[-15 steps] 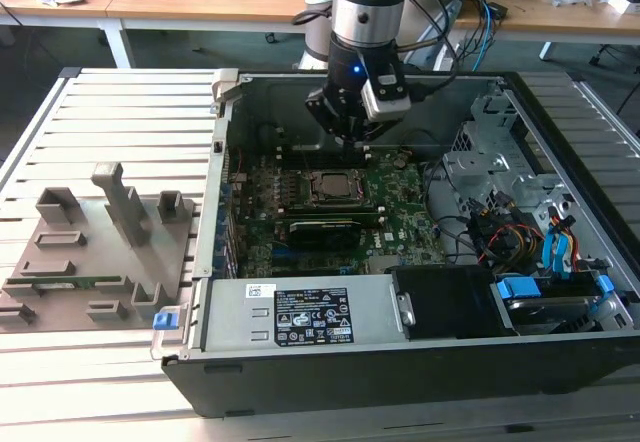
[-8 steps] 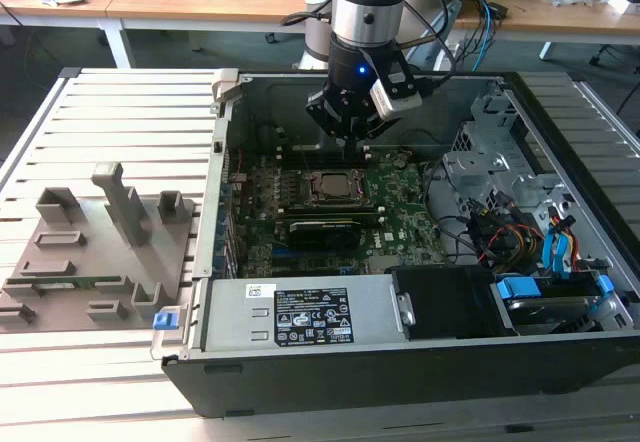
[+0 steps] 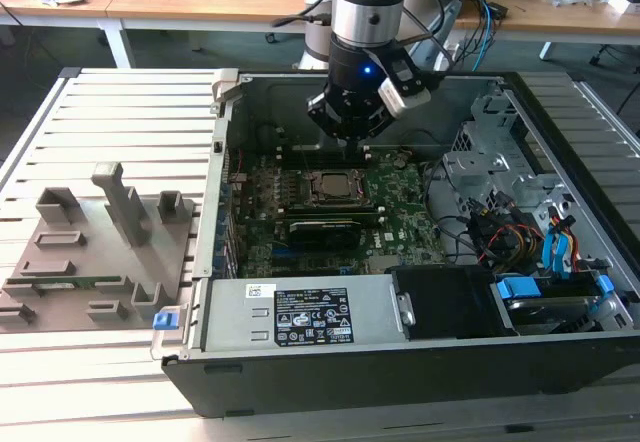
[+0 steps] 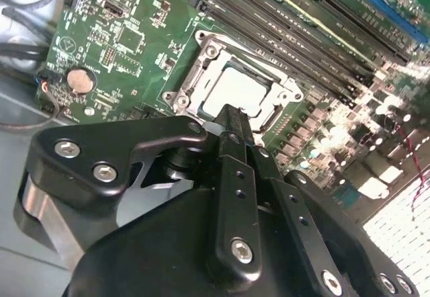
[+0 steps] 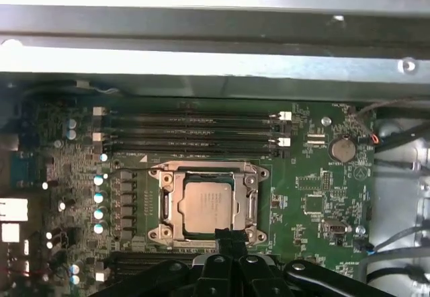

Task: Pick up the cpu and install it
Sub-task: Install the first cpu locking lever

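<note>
- Hovering low over the board, my gripper has its fingers pressed together, with nothing between them that I can see.
- The cpu lies flat in the socket frame, just past my fingertips. Its silvery top faces up and its edges run square to the frame in both wrist views.
- Judgement: this is the seating stage. Any motion here should be plumb, with no sideways drag, since a nudge could tilt the chip in its seat.
- Memory slots run just beyond the socket and are worth clearing.
- Farthest out, a grey tray sits outside the computer case, at the exterior view's left.
</note>
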Robot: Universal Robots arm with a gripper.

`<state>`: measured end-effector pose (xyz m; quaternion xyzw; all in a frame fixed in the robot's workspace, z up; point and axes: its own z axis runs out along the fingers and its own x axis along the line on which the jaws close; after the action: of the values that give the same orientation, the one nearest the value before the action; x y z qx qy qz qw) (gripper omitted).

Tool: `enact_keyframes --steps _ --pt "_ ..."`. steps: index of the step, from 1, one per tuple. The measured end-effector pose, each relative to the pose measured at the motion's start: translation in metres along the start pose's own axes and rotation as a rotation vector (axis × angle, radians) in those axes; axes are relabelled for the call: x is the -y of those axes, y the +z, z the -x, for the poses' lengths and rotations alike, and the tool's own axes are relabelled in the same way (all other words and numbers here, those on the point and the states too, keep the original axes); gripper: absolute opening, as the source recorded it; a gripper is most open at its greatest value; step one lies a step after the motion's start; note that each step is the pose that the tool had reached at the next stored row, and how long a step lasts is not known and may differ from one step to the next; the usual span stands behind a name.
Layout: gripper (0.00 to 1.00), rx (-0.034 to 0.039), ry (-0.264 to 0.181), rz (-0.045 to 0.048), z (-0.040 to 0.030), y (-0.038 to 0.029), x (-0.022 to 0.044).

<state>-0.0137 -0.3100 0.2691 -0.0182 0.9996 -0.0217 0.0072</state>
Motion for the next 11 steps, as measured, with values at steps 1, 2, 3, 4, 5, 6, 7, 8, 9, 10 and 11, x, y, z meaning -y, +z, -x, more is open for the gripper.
enact_keyframes --steps 1,2,3,4,5,6,7,8,9,10,11 --pt "0.11 0.0005 -0.013 0.0002 0.0000 0.0000 0.0000" --pt "0.11 0.0011 -0.024 0.0003 0.0000 0.0000 0.0000" --pt "0.11 0.0024 -0.055 0.0007 0.0000 0.0000 0.0000" --pt "0.11 0.0041 -0.095 0.0013 0.0000 0.0000 0.0000" --pt "0.11 0.0067 -0.156 0.0020 0.0000 0.0000 0.0000" --pt "0.11 0.0094 -0.218 0.0029 0.0000 0.0000 0.0000" --pt "0.11 0.0108 -0.248 0.0033 0.0000 0.0000 0.0000" --pt "0.11 0.0119 -0.273 0.0037 0.0000 0.0000 0.0000" --pt "0.11 0.0133 -0.304 0.0041 0.0000 0.0000 0.0000" --pt "0.11 0.0141 -0.324 0.0043 0.0000 0.0000 0.0000" --pt "0.11 0.0149 -0.340 0.0046 0.0000 0.0000 0.0000"
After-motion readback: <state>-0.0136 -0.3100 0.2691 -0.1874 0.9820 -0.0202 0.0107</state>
